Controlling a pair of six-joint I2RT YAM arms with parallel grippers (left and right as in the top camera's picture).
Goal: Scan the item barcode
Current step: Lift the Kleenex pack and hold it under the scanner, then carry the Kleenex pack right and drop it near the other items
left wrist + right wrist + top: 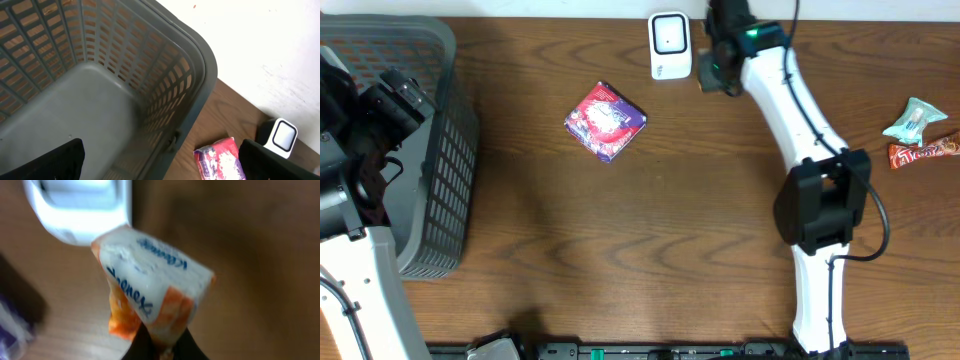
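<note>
My right gripper (717, 72) is shut on a white-and-orange Kleenex tissue pack (150, 280), pinching its lower end between the black fingers (142, 347). The pack hangs right next to the white barcode scanner (670, 45), whose body fills the upper left of the right wrist view (80, 205). From overhead the pack is almost wholly hidden under the gripper. Over the grey basket (450, 180), my left gripper (162, 165) stands wide open with nothing between its fingers.
A red-and-purple packet (606, 120) lies on the wooden table left of the scanner, and it shows beside the basket's rim (200, 60) in the left wrist view. A teal packet (915, 120) and a red candy bar (923, 150) lie at the far right edge.
</note>
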